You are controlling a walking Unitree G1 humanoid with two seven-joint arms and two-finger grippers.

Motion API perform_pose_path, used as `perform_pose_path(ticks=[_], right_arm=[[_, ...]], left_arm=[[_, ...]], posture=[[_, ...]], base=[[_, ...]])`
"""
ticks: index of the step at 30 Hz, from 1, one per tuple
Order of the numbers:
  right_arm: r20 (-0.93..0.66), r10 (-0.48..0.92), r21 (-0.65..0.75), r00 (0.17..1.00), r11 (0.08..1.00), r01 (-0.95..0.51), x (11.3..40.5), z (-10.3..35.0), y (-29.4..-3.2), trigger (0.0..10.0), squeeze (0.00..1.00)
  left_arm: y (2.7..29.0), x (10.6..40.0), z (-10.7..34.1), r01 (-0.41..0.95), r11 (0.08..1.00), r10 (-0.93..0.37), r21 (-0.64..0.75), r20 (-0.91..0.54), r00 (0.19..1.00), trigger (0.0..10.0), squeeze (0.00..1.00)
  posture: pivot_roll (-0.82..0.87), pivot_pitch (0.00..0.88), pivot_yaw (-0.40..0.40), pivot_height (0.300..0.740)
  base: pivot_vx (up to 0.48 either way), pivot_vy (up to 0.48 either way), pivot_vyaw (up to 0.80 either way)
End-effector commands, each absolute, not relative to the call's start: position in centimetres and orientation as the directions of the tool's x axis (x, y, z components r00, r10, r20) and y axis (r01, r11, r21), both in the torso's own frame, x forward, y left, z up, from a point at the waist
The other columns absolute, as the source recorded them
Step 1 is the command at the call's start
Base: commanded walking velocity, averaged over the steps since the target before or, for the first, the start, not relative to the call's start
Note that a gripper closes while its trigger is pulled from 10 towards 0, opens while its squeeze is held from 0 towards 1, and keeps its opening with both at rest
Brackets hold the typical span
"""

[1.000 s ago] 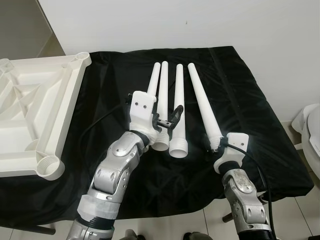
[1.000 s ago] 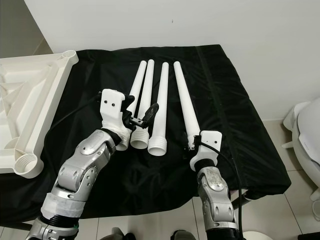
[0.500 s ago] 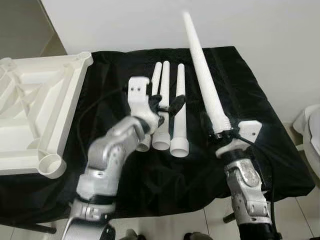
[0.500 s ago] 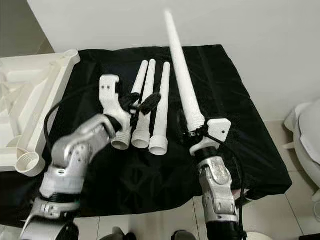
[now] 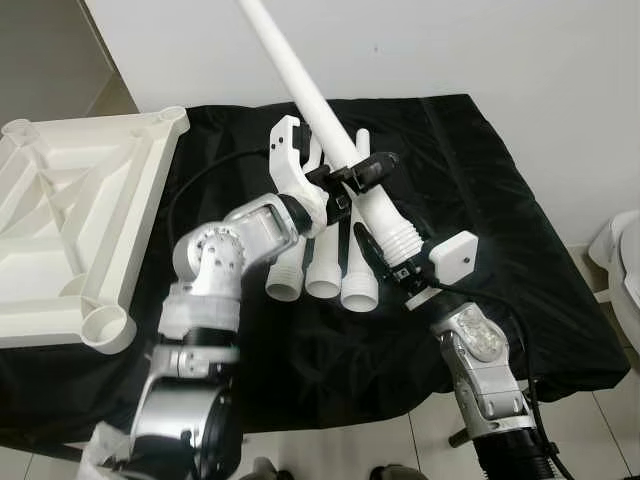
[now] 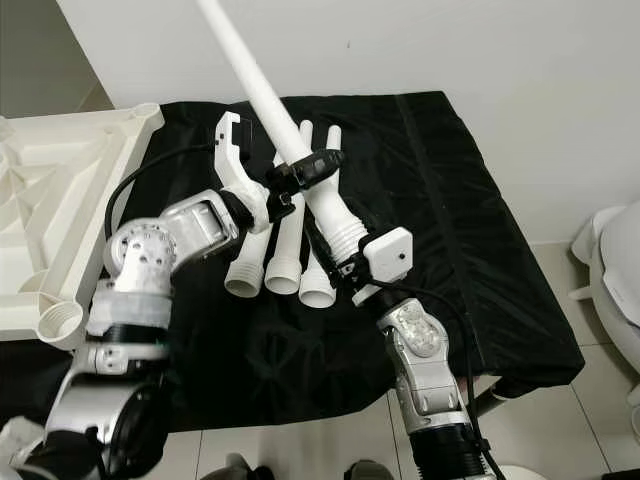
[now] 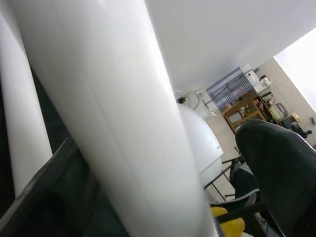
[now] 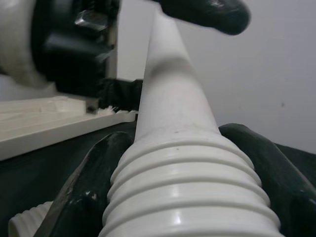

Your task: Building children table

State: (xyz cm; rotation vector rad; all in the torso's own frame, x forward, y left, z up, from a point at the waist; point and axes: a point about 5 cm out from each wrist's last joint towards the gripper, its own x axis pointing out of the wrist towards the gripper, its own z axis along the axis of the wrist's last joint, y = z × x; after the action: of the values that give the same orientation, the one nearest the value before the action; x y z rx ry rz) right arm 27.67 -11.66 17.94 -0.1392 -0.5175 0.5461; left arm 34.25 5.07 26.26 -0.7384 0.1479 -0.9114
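From the head views I see the right gripper (image 5: 392, 268) clamping the lifted table leg (image 5: 330, 130) at its threaded end, tilted far-left above the black-draped surface (image 5: 480, 200). The left gripper (image 5: 352, 180) straddles its shaft, jaws apart. Left wrist: the leg runs between my spread jaws. Right wrist: my jaws hug the threads.

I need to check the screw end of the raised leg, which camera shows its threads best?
The right wrist view: the table leg's threaded end fills it, clamped by the right gripper. Eye views show the threads small; the left wrist view shows smooth shaft.

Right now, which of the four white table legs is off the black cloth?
The long leg held at its threaded end by the right gripper, slanting up toward the wall. The other three legs lie flat, side by side, on the cloth.
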Motion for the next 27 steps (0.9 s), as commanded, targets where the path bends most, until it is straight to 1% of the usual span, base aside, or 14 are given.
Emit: perform_pose_path(ticks=[1, 2, 5, 6, 8, 12, 13, 15, 18, 19, 20, 27], right_arm=[[0.446, 0.555, -0.298, 0.702, 0.832, -0.468, 27.3, 17.9, -11.1, 10.0, 0.00], [0.446, 0.555, -0.298, 0.702, 0.832, -0.468, 27.3, 17.9, -11.1, 10.0, 0.00], [0.441, 0.570, -0.332, 0.693, 0.821, -0.464, 26.4, 17.0, -11.1, 10.0, 0.00], [0.441, 0.570, -0.332, 0.693, 0.821, -0.464, 26.4, 17.0, -11.1, 10.0, 0.00], [0.443, 0.569, -0.346, 0.693, 0.821, -0.454, 25.8, 16.5, -11.2, 10.0, 0.00], [0.449, 0.558, -0.353, 0.698, 0.828, -0.436, 25.6, 16.4, -11.4, 10.0, 0.00], [0.448, 0.555, -0.368, 0.701, 0.829, -0.421, 25.3, 16.2, -11.6, 10.0, 0.00], [0.448, 0.555, -0.368, 0.701, 0.829, -0.421, 25.3, 16.2, -11.6, 10.0, 0.00], [0.438, 0.557, -0.370, 0.706, 0.827, -0.423, 25.3, 15.9, -11.6, 10.0, 0.00], [0.440, 0.557, -0.375, 0.704, 0.827, -0.419, 25.4, 15.8, -11.5, 10.0, 0.00], [0.443, 0.553, -0.376, 0.705, 0.829, -0.415, 25.4, 15.8, -11.5, 10.0, 0.00], [0.454, 0.543, -0.371, 0.707, 0.836, -0.404, 25.5, 15.7, -11.2, 10.0, 0.00]], left_arm=[[5.6, 34.8, 26.8, 0.686, 0.338, -0.781, -0.644, 0.214, 0.586, 10.0, 0.00], [5.6, 34.8, 26.8, 0.686, 0.338, -0.781, -0.644, 0.214, 0.586, 10.0, 0.00], [7.0, 36.1, 27.4, 0.629, 0.336, -0.744, -0.701, 0.213, 0.634, 10.0, 0.00], [7.0, 36.1, 27.4, 0.629, 0.336, -0.744, -0.701, 0.213, 0.634, 10.0, 0.00], [8.1, 36.9, 28.0, 0.592, 0.343, -0.721, -0.729, 0.199, 0.664, 10.0, 0.00], [8.9, 37.5, 28.5, 0.574, 0.343, -0.706, -0.744, 0.198, 0.680, 10.0, 0.00], [10.3, 38.5, 29.5, 0.519, 0.287, -0.665, -0.805, 0.222, 0.713, 10.0, 0.00], [10.3, 38.5, 29.5, 0.519, 0.287, -0.665, -0.805, 0.222, 0.713, 10.0, 0.00], [10.9, 39.1, 29.8, 0.486, 0.282, -0.636, -0.827, 0.217, 0.740, 10.0, 0.00], [11.0, 39.4, 29.3, 0.439, 0.286, -0.626, -0.851, 0.181, 0.759, 3.7, 0.00], [11.0, 39.4, 29.2, 0.437, 0.273, -0.626, -0.857, 0.187, 0.757, 0.0, 0.00], [11.0, 39.4, 29.2, 0.437, 0.244, -0.643, -0.866, 0.194, 0.741, 0.0, 0.00]], posture=[[-0.17, 0.075, 0.121, 0.740], [-0.17, 0.075, 0.121, 0.740], [-0.16, 0.080, 0.128, 0.740], [-0.16, 0.080, 0.128, 0.740], [-0.16, 0.082, 0.133, 0.740], [-0.16, 0.084, 0.137, 0.740], [-0.16, 0.083, 0.146, 0.740], [-0.16, 0.083, 0.146, 0.740], [-0.16, 0.081, 0.150, 0.740], [-0.17, 0.080, 0.155, 0.740], [-0.17, 0.080, 0.157, 0.740], [-0.16, 0.073, 0.156, 0.740]], base=[[0.000, 0.000, 0.00], [0.000, 0.000, 0.00], [0.000, 0.000, 0.00], [0.000, 0.000, 0.00], [0.000, 0.000, 0.00], [0.000, 0.000, 0.00], [0.000, 0.000, 0.00], [0.000, 0.000, 0.00], [0.000, 0.000, 0.00], [0.000, 0.000, 0.00], [0.000, 0.000, 0.00], [0.000, 0.000, 0.00]])
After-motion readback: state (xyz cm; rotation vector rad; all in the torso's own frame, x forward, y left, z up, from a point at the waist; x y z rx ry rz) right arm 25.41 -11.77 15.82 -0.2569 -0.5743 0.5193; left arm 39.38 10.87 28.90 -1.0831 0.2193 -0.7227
